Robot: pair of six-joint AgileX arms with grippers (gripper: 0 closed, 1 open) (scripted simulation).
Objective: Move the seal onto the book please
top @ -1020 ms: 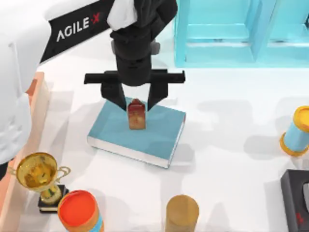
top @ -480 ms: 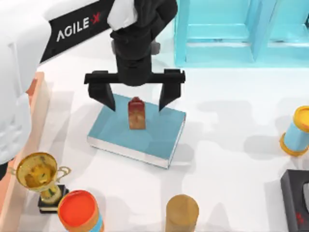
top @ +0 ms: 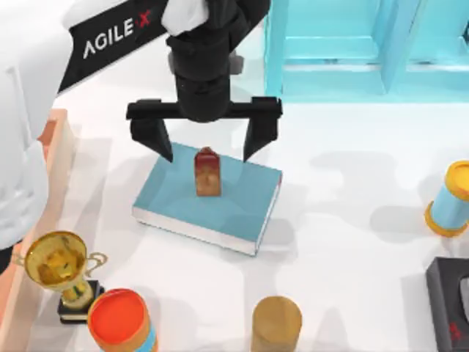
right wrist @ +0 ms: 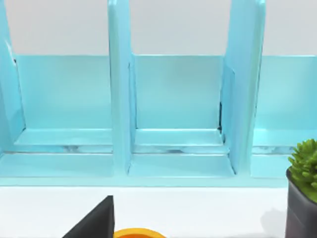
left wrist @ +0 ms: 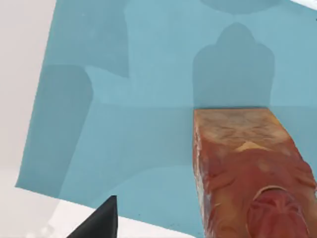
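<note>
Above, our left gripper (top: 204, 145) hangs over the book's (top: 220, 202) far edge, fingers spread wide, hiding that edge partly. Seal (top: 207, 173) stands upright on the cover, free of both fingers.

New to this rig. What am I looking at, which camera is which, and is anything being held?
These are two tabletop robot arms in simulation. The top view looks down on the table; the other two come from cameras on each arm's wrist. The left end effector hangs open above the seal, a small reddish stamp standing upright on the teal book. Nothing is held. The left wrist view shows the seal on the cover from close up. The right wrist view faces a cyan shelf unit and a potted plant. Also on the table: a gold trophy, a tan cylinder and an orange-lidded can.
</note>
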